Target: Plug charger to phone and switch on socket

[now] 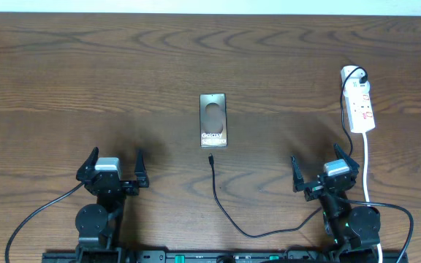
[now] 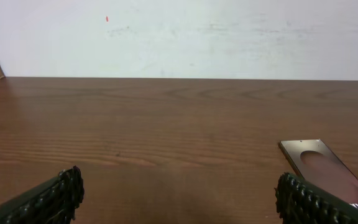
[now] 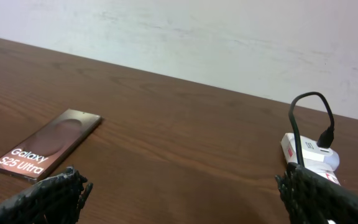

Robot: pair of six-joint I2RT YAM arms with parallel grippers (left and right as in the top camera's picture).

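The phone (image 1: pixel 213 119) is a bronze-grey slab with white "Galaxy" lettering, lying flat at the table's middle; it also shows in the left wrist view (image 2: pixel 328 171) and the right wrist view (image 3: pixel 47 145). Just below it lies the charger (image 1: pixel 221 201), a thin black cable whose connector tip (image 1: pixel 210 158) points at the phone with a small gap. The socket (image 1: pixel 359 102), a white strip with a black plug in its far end, lies at the right (image 3: pixel 309 152). My left gripper (image 1: pixel 114 166) stands open near the front left, holding nothing. My right gripper (image 1: pixel 324 166) stands open below the socket, also holding nothing.
The strip's white cord (image 1: pixel 366 168) runs down toward the front edge beside my right arm. Black arm cables trail at the front left (image 1: pixel 39 215) and front right (image 1: pixel 404 219). A pale wall (image 2: pixel 179 37) rises behind the table's far edge.
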